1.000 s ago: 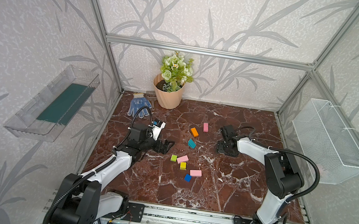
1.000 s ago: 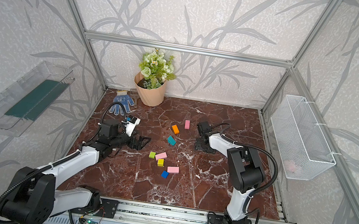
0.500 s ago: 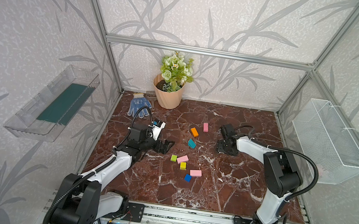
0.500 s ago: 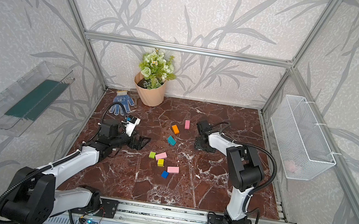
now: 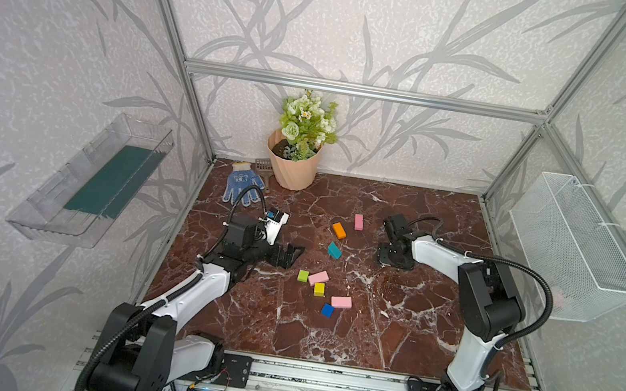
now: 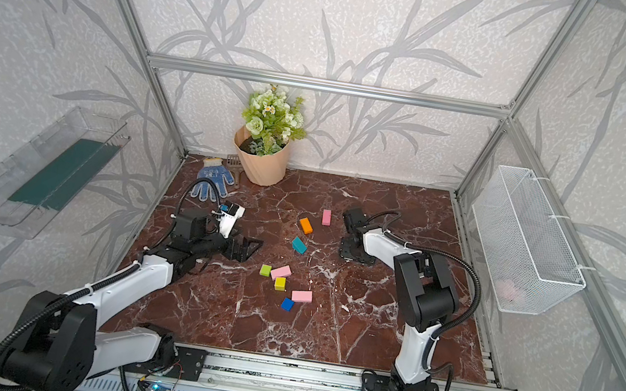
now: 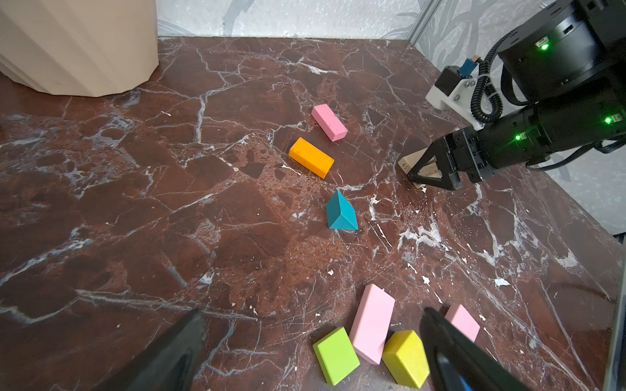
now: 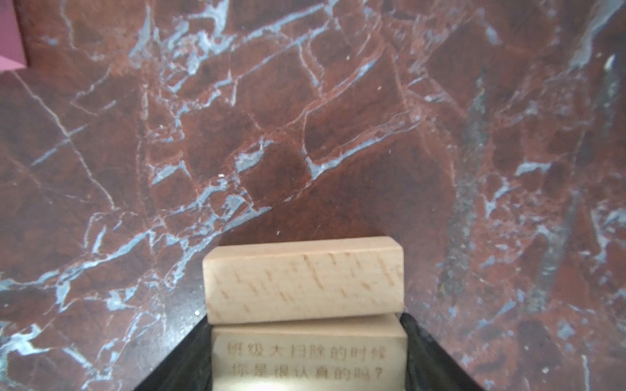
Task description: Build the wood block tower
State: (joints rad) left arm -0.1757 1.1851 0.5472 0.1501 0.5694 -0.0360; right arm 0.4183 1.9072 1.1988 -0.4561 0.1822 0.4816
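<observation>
A: In both top views, what has moved in the last second?

B: Only the right arm, slightly; every block lies where it lay, and the left arm keeps its pose; so the tower, I judge, is barely begun.

A: Count?

B: Mid-frame, loose on the marble floor (image 5: 366,330): three pink bars (image 5: 318,277), one orange bar (image 5: 339,230), one teal wedge (image 5: 334,250), one lime block (image 5: 303,276), one yellow block (image 5: 319,289), one blue block (image 5: 327,310); the left gripper (image 5: 290,254) sits left of centre, the right gripper (image 5: 395,255) right of centre.

A: Left wrist view?

B: The left gripper's fingers (image 7: 169,359) gape at the lower edge, nothing between them; lime, pink and yellow huddle just beside one another at lower right.

A: Right wrist view?

B: Two more, plain wood, at bottom centre; the dark fingers (image 8: 179,365) clamp the engraved block (image 8: 308,355), which touches the unmarked block (image 8: 303,279) beyond; stacked or abreast, I cannot tell.
</observation>
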